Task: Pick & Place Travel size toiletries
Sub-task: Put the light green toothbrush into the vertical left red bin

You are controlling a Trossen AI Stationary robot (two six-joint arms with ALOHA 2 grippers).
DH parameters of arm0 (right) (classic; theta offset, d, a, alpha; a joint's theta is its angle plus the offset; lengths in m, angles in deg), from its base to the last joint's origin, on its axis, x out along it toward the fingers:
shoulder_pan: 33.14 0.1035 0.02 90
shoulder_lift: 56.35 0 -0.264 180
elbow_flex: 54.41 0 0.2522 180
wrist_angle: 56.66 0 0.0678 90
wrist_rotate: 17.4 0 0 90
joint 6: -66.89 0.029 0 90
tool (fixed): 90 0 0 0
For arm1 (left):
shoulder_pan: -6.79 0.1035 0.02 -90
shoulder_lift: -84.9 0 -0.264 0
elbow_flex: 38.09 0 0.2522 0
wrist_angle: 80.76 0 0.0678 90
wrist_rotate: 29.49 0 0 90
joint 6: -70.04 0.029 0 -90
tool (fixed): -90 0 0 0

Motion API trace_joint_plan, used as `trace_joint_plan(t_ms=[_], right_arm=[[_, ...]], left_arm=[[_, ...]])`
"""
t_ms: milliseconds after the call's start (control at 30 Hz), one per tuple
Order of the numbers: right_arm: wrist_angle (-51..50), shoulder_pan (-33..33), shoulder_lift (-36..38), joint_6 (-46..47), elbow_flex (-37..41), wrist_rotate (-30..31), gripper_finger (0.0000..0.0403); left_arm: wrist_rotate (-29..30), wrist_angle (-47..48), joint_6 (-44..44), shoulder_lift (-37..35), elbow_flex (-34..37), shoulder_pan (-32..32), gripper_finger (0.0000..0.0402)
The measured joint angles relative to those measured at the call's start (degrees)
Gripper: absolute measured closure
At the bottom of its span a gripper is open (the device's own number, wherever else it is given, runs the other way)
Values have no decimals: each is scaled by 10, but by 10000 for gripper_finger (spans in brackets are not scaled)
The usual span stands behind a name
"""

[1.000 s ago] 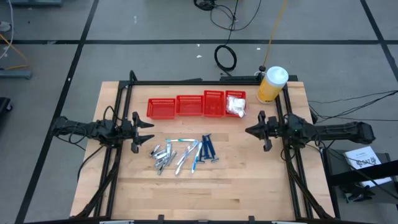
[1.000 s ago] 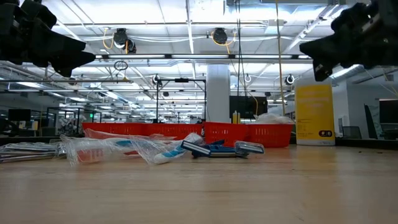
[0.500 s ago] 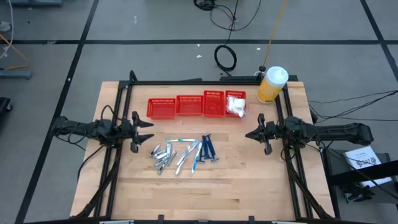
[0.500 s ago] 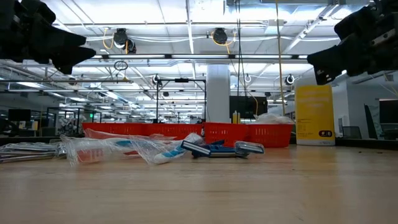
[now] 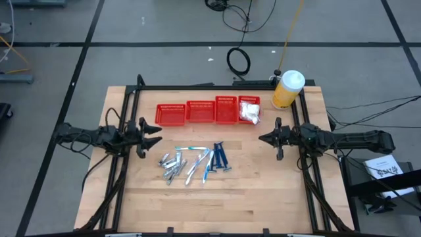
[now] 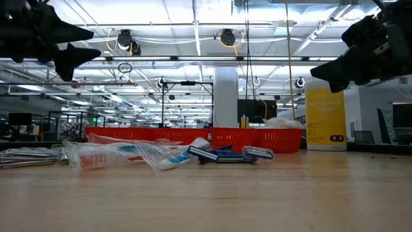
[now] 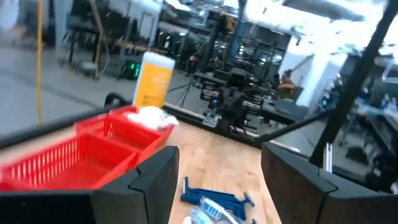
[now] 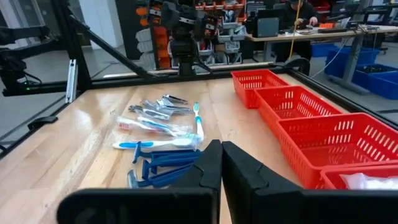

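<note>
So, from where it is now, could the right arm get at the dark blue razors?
Probably yes. The right gripper hangs shut above the table, apart from the dark blue razors, with only bare table between them. It would need to open first.

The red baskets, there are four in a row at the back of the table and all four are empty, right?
Not quite. The four red baskets do stand in a row at the back, but the rightmost basket holds white packets; the other three look empty. The high view shows it.
</note>
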Motion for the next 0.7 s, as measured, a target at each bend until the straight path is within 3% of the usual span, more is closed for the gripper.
trace_joint_plan(t_ms=[133,267,500,700], right_arm=[[0,0,0,-1,0,0,396],[0,0,0,-1,0,0,397],[0,0,0,-1,0,0,395],[0,0,0,-1,0,0,396]], left_arm=[[3,3,-50,71,-1,0,176],[17,2,-72,190,-34,0,176],[16,4,-41,475,-148,0,177],[5,22,43,727,-265,0,177]])
